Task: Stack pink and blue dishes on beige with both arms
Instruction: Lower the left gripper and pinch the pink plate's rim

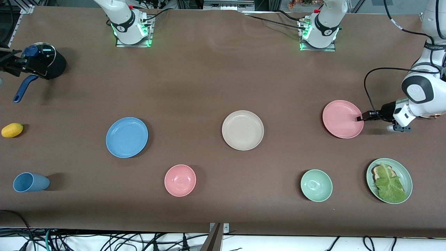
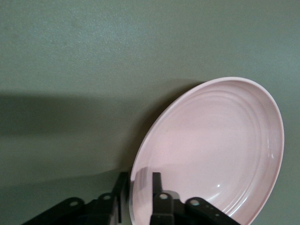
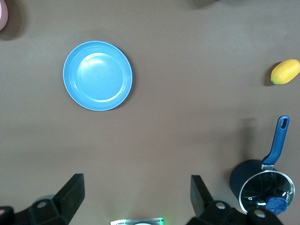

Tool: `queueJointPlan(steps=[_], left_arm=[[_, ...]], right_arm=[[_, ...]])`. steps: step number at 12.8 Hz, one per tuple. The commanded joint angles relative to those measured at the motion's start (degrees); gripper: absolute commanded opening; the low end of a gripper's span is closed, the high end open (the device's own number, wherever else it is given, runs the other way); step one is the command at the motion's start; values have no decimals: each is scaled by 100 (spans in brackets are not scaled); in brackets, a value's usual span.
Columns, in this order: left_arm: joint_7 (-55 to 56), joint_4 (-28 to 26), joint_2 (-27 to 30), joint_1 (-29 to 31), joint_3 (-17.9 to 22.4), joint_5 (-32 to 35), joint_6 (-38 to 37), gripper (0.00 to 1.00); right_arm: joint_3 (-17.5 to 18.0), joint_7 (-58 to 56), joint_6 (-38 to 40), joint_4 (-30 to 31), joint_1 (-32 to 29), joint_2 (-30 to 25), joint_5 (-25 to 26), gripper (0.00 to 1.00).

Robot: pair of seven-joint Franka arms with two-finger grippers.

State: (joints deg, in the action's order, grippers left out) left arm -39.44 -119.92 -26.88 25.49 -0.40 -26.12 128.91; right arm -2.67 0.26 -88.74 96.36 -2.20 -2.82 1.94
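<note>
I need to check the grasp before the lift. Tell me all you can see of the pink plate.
The pink plate is wide, shallow and round, matte, with a low rim and faint rings inside. It lies on the brown table toward the left arm's end, empty. The left gripper is closing on its rim, one finger inside and the other outside. Nothing else touches it.

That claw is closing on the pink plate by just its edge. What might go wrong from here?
1. The left claw is closing on only the rim of the round matte pink plate, so the plate may tilt or slip out when lifted.
2. The round matte beige plate lies well toward the table's middle; a swinging plate might land off-centre on it.
3. The right claw hangs open high over the table, and the round matte blue plate is untouched, so the arms might crowd at the beige plate.
</note>
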Motion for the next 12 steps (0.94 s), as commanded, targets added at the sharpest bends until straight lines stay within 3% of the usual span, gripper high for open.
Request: queueJointPlan(steps=[1,6,9,12], left_arm=[[-116,-14,34,44,-39,-201,20,0],[-81,3,104,35,-39,-201,-111,0],[426,65,620,-70,-92,-96,-647,0],[901,239,991,-255,-240,474,-823,0]], right_arm=[[12,-70,6,85,-61,-87,-71,100],[12,-70,6,85,-61,-87,-71,100],[12,-70,6,85,-61,-87,-71,100],[12,-70,6,85,-61,-87,-71,100]])
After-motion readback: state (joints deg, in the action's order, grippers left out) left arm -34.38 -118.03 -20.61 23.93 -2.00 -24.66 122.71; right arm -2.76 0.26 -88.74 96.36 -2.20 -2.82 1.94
